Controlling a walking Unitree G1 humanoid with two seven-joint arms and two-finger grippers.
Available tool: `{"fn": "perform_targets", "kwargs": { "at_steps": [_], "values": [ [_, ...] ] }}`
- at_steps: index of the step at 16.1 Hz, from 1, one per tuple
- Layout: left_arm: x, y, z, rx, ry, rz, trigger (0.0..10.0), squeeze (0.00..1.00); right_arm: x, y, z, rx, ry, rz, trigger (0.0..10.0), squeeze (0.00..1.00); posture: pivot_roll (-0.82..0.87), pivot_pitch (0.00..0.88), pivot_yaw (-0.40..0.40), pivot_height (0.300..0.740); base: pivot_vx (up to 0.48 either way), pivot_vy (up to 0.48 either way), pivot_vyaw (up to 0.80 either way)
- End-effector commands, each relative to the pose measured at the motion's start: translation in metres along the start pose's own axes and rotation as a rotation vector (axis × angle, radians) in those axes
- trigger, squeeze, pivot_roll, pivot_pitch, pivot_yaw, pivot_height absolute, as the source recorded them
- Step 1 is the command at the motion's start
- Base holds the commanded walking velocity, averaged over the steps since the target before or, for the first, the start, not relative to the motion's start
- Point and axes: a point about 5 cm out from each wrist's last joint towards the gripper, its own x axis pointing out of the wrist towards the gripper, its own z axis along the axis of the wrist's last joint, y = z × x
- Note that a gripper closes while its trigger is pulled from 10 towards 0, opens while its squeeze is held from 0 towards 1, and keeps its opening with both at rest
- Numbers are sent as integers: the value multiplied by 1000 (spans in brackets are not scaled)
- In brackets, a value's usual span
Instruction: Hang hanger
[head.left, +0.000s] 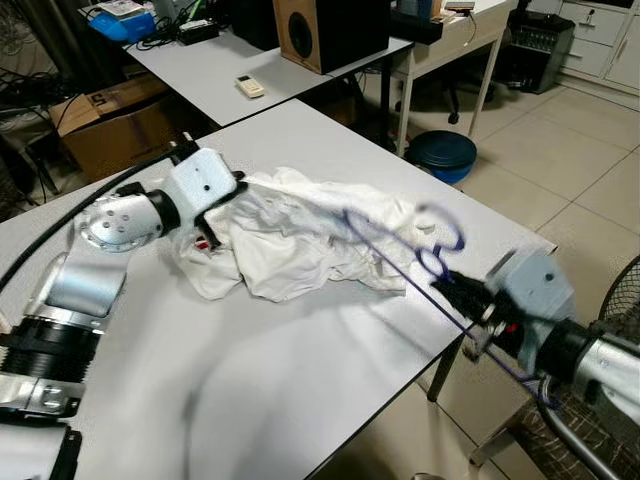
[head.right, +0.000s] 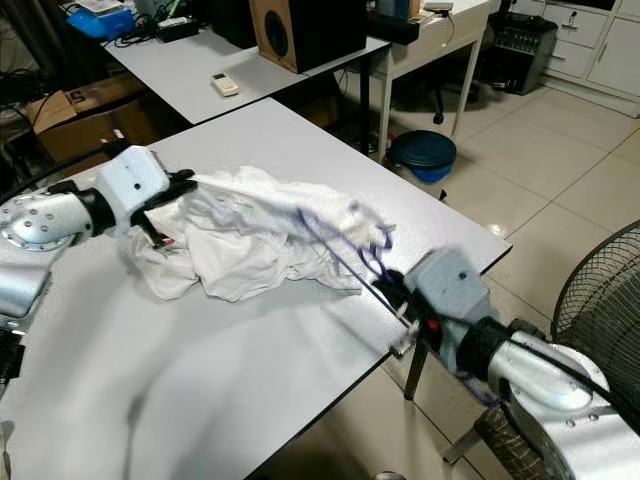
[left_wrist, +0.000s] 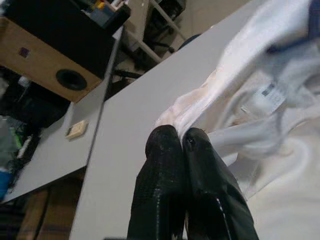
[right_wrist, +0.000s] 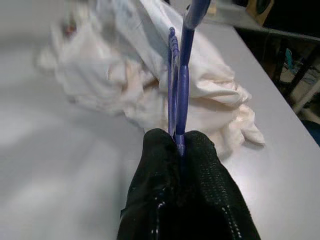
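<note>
A crumpled white garment (head.left: 300, 235) lies on the grey table (head.left: 250, 380). A blue-purple wire hanger (head.left: 400, 250) is held in front of it, its hook (head.left: 445, 240) sticking out near the table's right edge. My right gripper (head.left: 455, 290) is shut on the hanger's neck, just off the table corner. My left gripper (head.left: 215, 225) is shut on the garment's left edge, pinching a fold of cloth (left_wrist: 185, 112) between its fingertips. A small label (left_wrist: 265, 92) shows on the fabric.
A second table (head.left: 230, 70) behind carries a speaker (head.left: 320, 30), a remote (head.left: 250, 87) and a blue box (head.left: 120, 20). A cardboard box (head.left: 110, 125) sits on the floor at left. A blue round stool (head.left: 445, 155) and a fan (head.right: 600, 300) stand to the right.
</note>
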Motion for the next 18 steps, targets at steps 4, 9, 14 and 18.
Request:
{"fn": "perform_targets", "kwargs": {
  "at_steps": [4,9,14,18],
  "values": [
    [-8,0,7,19,-73,-37,0,0,2,-10,4,137,-65,-78,10000,0,-198,0,93,740,0,0,0],
    [-2,-17,14,12,-125,-125,0,0,21,-6,-14,477,-105,-28,10000,0,-196,0,86,740,0,0,0],
    [0,-9,16,-16,-126,-26,0,0,26,1,-30,493,12,-1,10000,0,-183,0,73,740,0,0,0],
    [-3,-15,27,-94,-211,-74,0,0,29,-12,-40,493,40,-111,10000,0,-175,5,64,740,0,0,0]
  ]
}}
